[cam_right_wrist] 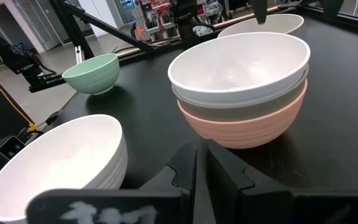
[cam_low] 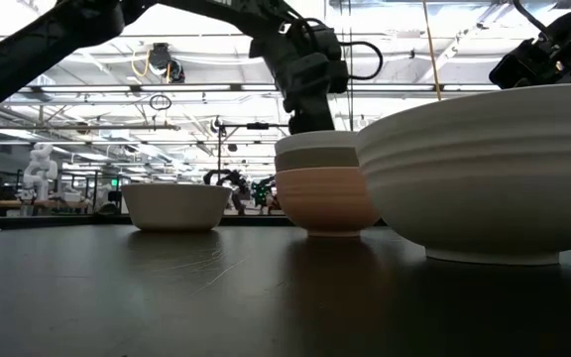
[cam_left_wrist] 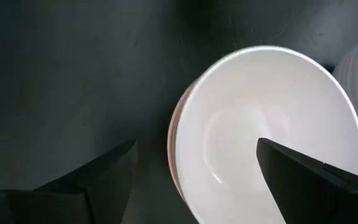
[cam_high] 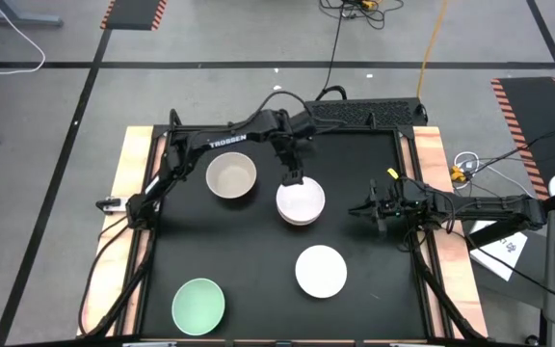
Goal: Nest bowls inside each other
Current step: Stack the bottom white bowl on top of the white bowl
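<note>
White bowl [cam_high: 301,200] tops the salmon-orange stack [cam_right_wrist: 247,127] mid-table, left gripper [cam_high: 292,178] spread open above; right gripper [cam_high: 372,209] closed, empty, near right edge; beige [cam_high: 231,176], white [cam_high: 321,271], mint [cam_high: 198,303] bowls remain loose.

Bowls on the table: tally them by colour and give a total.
White: 2, one topping the stack, one loose
Olive-grey: 1, middle of stack
Salmon: 1, stack bottom
Beige: 1
Mint green: 1
Total: 6
</note>
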{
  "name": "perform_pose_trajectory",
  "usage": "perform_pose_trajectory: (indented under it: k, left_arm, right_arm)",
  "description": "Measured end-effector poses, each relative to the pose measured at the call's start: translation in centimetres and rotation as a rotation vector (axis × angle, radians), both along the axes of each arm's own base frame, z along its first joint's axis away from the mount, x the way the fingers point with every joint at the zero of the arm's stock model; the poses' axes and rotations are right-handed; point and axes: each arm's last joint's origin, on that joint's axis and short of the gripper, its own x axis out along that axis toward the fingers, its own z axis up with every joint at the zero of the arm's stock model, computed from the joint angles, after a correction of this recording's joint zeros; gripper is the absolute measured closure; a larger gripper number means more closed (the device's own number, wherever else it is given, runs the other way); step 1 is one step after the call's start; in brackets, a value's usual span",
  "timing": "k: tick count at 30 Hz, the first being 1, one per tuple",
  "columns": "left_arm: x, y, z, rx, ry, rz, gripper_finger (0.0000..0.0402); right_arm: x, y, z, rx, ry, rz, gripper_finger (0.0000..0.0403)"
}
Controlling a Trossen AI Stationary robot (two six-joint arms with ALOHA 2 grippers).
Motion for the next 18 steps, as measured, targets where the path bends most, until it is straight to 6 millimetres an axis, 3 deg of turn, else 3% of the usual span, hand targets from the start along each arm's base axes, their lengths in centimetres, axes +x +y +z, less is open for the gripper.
perform_pose_trajectory:
  k: [4,14,18]
  left_arm:
    - [-1.2,-0.2,1.8,0.043,0.009,0.002,0.0071]
    - [-8.4,-3.2,12.6,0.114,-0.224,-0.016,0.0071]
    - [-11.9,-4.3,13.6,0.161,-0.307,0.042,0.0071]
  right_arm:
    - [0.0,0.0,0.0,0.002,0.001,0.000,0.0377]
    - [0.0,0.2,-0.1,0.020,0.009,0.015,0.0377]
    - [0.0,0.5,-0.1,0.021,0.009,0.034,0.0377]
